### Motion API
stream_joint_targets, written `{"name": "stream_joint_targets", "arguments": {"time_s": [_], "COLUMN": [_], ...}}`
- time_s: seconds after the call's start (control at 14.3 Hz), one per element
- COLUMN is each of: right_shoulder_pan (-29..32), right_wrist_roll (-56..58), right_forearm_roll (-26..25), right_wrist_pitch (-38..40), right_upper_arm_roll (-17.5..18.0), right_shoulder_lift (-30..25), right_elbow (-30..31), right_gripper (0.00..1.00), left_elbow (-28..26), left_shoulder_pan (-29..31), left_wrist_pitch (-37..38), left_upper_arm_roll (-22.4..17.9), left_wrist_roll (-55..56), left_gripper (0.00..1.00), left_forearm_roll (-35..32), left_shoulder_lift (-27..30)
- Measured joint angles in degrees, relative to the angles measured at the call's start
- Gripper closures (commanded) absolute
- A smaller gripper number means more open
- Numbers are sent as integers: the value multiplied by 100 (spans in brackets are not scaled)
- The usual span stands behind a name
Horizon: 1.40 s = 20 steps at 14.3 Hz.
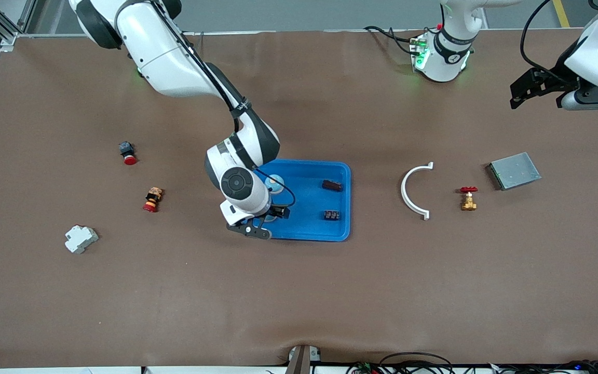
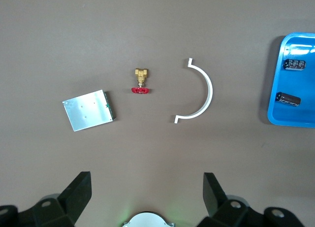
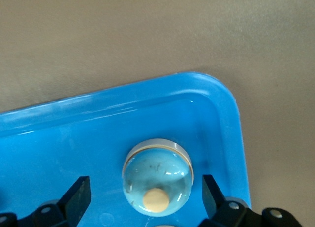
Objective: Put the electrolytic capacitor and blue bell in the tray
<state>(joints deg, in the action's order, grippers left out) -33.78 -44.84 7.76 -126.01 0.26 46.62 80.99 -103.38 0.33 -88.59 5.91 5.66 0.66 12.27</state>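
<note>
The blue tray (image 1: 304,231) lies mid-table. My right gripper (image 1: 267,221) hangs low over the tray's nearer corner at the right arm's end. In the right wrist view this gripper (image 3: 146,193) is open. The pale blue bell (image 3: 157,180) sits on the tray floor between its fingers, apart from both pads. The tray's rim (image 3: 231,113) curves close by. A dark cylindrical electrolytic capacitor (image 1: 332,185) (image 2: 288,99) lies in the tray toward the left arm's end. My left gripper (image 1: 518,96) (image 2: 146,192) waits open and empty, high above the table's left-arm end.
A second pale blue dome (image 1: 274,183) and a dark marked component (image 1: 331,214) also rest in the tray. A white arc (image 1: 413,191), brass valve (image 1: 468,199) and metal plate (image 1: 515,171) lie toward the left arm's end. Two red-capped buttons (image 1: 127,153) (image 1: 152,200) and a white breaker (image 1: 81,239) lie toward the right arm's end.
</note>
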Motion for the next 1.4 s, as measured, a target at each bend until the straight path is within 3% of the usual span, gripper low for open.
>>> {"name": "stream_joint_targets", "arguments": {"time_s": [0.28, 0.84, 1.4], "right_shoulder_pan": [7, 283, 565], "right_wrist_roll": [14, 329, 1237], "right_forearm_roll": [0, 148, 161], "right_wrist_pitch": [680, 3013, 4059], "right_upper_arm_roll": [-32, -70, -289], "right_shoulder_lift": [-440, -2204, -3189], "right_elbow": [-135, -189, -31], "right_gripper": [0, 0, 0], "left_elbow": [-16, -25, -28], "left_shoulder_pan": [0, 0, -2], "left_wrist_pitch": [0, 0, 0], "left_upper_arm_roll": [1, 4, 10], "left_wrist_roll": [0, 0, 0], "left_gripper": [0, 0, 0], "left_forearm_roll": [0, 0, 0], "left_shoulder_lift": [0, 0, -14]}}
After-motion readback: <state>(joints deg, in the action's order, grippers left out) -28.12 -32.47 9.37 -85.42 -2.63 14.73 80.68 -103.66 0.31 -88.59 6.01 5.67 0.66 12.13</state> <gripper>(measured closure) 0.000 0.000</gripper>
